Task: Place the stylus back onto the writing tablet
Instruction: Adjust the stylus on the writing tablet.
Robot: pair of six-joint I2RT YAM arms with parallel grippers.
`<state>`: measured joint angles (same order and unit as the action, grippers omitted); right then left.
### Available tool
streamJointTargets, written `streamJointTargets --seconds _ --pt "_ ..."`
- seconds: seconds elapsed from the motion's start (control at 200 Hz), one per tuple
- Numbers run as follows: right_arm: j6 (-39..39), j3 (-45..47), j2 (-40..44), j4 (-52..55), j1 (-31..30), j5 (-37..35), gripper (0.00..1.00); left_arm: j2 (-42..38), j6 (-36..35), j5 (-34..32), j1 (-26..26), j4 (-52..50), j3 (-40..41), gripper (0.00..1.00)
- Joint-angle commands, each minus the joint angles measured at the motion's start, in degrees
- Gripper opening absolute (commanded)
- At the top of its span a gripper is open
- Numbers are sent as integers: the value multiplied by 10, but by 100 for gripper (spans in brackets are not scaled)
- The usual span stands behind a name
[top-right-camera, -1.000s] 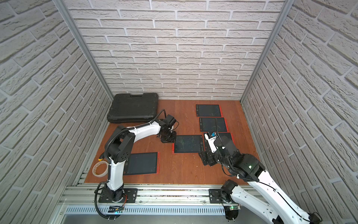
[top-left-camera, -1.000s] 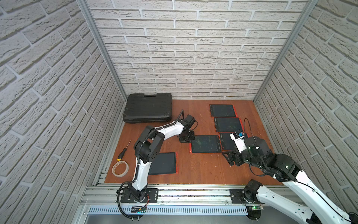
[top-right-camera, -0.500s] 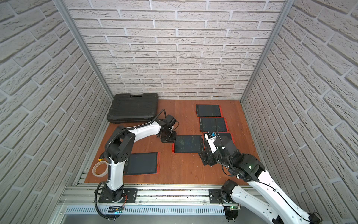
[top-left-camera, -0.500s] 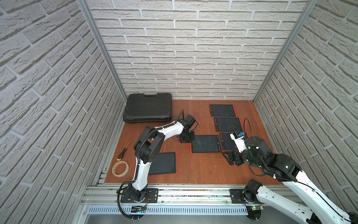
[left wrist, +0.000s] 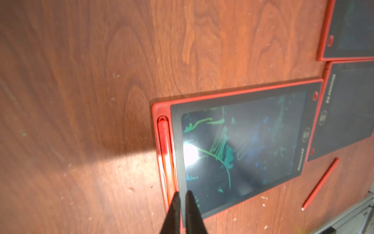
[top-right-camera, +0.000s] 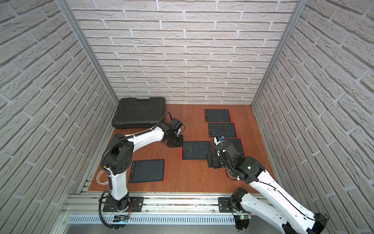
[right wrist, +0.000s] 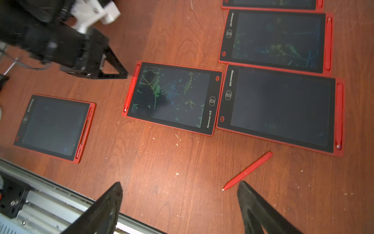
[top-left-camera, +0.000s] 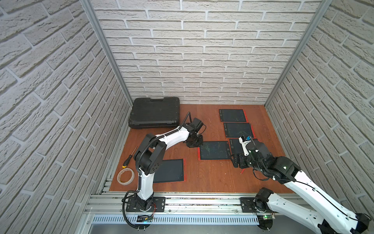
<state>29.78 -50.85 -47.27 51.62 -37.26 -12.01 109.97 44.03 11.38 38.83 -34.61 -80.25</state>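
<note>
Nearest the rail, the right gripper [right wrist: 180, 184] hangs well above the surface [right wrist: 162, 158], its fingers spread wide and empty. A loose stylus [right wrist: 248, 171] lies flat well below the fingertips, apart from every tablet. The likely trouble is there. The pen is thin, so a closing finger that meets it off-centre could roll or flick it away, and tips brought too low would scrape the wood.

Further in, the writing tablet [left wrist: 238, 145] with green scribbles has its own stylus [left wrist: 165, 145] lying in the side groove. The left gripper [left wrist: 183, 193] stands at the groove's end, fingers barely parted with nothing between them. If that pen is not fully seated, a finger brushing it on withdrawal could lever it out.

The right arm is folded, with its wrist pitched down toward the surface. The left arm stretches forward across the surface, its wrist bent so the fingers point down at the tablet's edge.
</note>
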Motion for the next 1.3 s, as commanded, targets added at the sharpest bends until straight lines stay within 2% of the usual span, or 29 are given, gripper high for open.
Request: streamJointTargets --seconds 0.0,0.36,0.455,0.625,0.925,1.295 --pt "57 15 -38 -46 -3 -19 89 -29 -11 -8 -6 8 28 19" --pt "125 69 -199 -153 14 -5 100 -84 2 11 -16 64 110 61" --pt "133 86 -230 -190 35 19 99 -90 10 14 -16 84 127 70" --pt "129 127 -259 -279 68 70 99 -109 28 17 -16 128 155 98" --pt "116 159 -307 -354 113 99 99 -110 51 3 -8 171 177 98" --pt "115 170 -355 -418 133 124 99 -109 83 -56 1 125 155 98"
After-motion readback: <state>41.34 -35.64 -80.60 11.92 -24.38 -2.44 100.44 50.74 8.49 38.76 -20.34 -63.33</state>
